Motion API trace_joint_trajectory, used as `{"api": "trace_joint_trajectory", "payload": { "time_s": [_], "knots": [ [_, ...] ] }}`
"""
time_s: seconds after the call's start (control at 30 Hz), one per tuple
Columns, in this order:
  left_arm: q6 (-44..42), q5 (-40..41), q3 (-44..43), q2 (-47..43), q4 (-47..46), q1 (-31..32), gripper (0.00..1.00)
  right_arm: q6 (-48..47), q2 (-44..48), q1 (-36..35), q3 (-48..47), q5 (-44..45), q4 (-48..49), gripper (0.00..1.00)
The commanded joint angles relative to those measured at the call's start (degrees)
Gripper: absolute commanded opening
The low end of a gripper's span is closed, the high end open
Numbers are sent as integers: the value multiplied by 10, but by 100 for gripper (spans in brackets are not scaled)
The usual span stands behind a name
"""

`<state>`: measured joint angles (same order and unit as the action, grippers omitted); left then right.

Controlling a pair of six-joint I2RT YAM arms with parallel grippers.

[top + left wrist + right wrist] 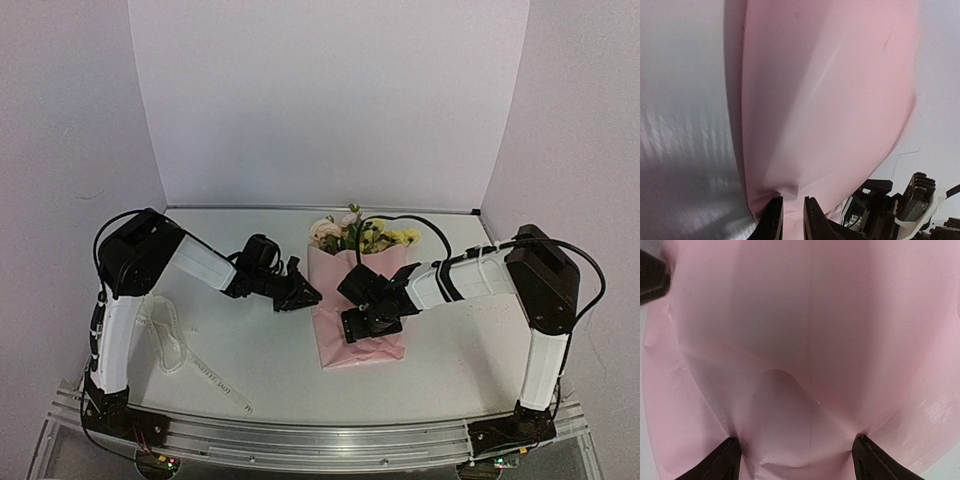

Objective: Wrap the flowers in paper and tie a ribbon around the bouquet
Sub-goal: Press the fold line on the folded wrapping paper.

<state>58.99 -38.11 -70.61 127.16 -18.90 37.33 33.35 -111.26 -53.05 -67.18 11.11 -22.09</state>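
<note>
The paper lies on a white table before white walls, left gripper pinching it, right gripper spread wide.

Both arms wear white shells between black joints (cables black too), with black fingers.
</note>
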Motion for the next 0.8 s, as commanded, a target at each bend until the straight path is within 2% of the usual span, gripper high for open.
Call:
{"api": "trace_joint_trajectory", "payload": {
  "time_s": [0.0,0.6,0.77],
  "knots": [
    [-2,12,-48,29,31,-18,16,-7,-18,-2,-6,8,-10,79],
    [-33,15,-218,123,117,-100,17,-5,-18,-1,-6,4,-12,79],
    [-55,3,-314,160,164,-131,17,-4,-17,-2,-6,4,-14,79]
  ]
}}
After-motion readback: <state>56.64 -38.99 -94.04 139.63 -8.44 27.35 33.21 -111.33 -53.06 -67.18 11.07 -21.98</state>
